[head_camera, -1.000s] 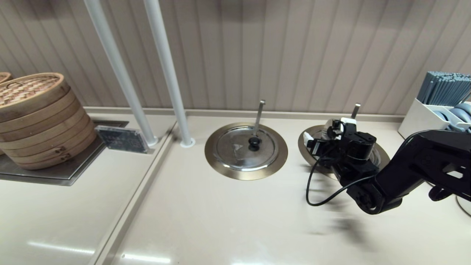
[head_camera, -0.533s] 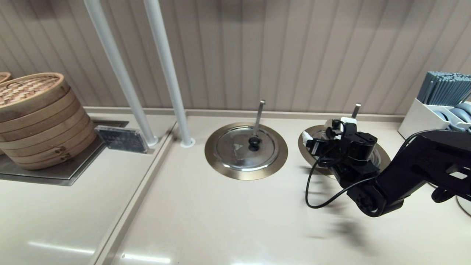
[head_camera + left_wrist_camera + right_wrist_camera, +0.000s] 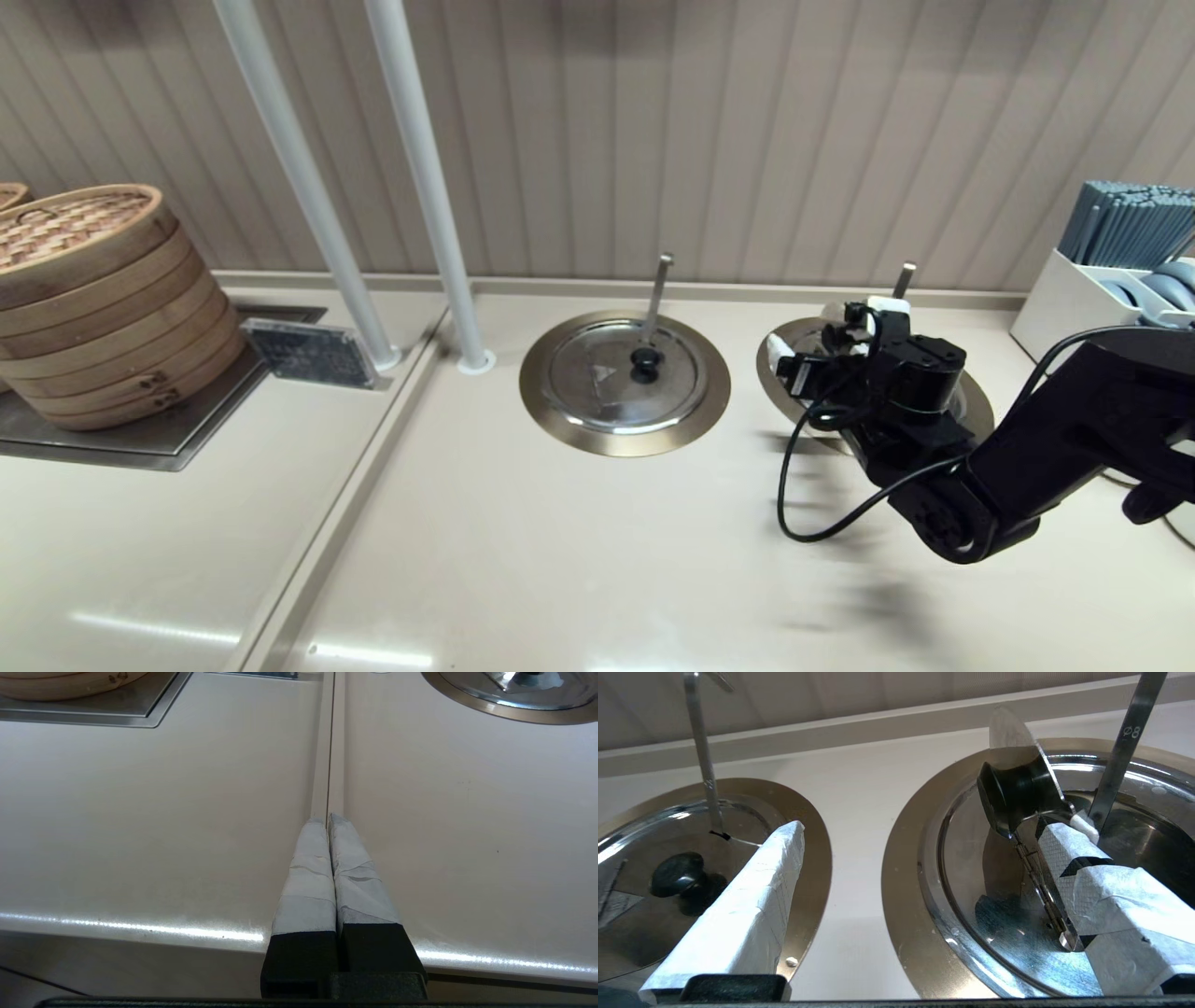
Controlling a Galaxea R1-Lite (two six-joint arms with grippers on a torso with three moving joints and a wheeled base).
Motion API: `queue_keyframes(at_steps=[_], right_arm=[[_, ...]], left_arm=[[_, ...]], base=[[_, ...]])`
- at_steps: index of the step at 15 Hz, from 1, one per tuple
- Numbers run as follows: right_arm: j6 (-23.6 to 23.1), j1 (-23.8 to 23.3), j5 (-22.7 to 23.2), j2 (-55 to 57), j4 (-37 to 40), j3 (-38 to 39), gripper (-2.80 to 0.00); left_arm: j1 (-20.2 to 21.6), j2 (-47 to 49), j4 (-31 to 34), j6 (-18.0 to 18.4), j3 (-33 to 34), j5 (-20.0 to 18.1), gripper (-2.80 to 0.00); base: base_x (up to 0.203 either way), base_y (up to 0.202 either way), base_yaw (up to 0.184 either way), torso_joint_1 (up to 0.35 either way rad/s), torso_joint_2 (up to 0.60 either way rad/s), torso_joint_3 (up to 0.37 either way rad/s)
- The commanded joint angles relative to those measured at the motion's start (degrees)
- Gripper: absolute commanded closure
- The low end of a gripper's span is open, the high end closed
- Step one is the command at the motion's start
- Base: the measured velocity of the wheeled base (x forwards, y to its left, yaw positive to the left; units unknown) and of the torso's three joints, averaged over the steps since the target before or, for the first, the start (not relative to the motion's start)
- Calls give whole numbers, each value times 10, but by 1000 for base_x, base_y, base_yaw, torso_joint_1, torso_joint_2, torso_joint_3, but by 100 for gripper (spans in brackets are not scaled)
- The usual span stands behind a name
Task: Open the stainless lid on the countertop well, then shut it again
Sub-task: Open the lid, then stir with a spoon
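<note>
The countertop well (image 3: 906, 877), a wide brass ring, lies at the right of the counter, and its slanted ladle handle (image 3: 1125, 751) sticks out of it. On the stainless lid (image 3: 1017, 933) the hinged wedge panel (image 3: 1013, 732) stands tilted up, carrying the black knob (image 3: 1008, 795). My right gripper (image 3: 938, 827) is open and straddles this panel. One taped finger (image 3: 1069, 847) rests against the panel's underside beside the hinge; the other hangs over the twin lid. In the head view the right gripper (image 3: 831, 327) covers most of the well (image 3: 775, 359). My left gripper (image 3: 329, 817) is shut and empty above the counter seam near the front edge.
The twin lid (image 3: 607, 378), flat in its ring, has a nearly upright handle (image 3: 661, 289). Two white poles (image 3: 420, 187) rise at the back left. Bamboo steamers (image 3: 93, 308) and a small sign (image 3: 313, 353) stand far left. A white chopstick holder (image 3: 1120, 252) is at the back right. A black cable (image 3: 794, 485) loops under my right wrist.
My right arm's elbow has sunk a little toward the front right. The gripper stays at the well with the panel still raised. The left arm has not moved.
</note>
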Motion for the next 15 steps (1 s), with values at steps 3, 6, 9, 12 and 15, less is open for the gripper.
queue_keyframes(at_steps=[3,6,9,12,15], right_arm=[[3,54,1,-54,-4,29,-280],[4,79,1,-69,-4,39,-280],[2,74,1,-97,4,37,-280],[-7,38,0,-86,4,27,-280],[-20,-7,1,-86,28,7,-280]], left_arm=[[0,0,0,0,0,0,0],[0,0,1,0,0,0,0],[0,0,0,0,0,0,0],[0,0,0,0,0,0,0],[0,0,1,0,0,0,0]], base=[[0,0,0,0,0,0],[0,0,0,0,0,0],[0,0,0,0,0,0],[0,0,0,0,0,0],[0,0,0,0,0,0]])
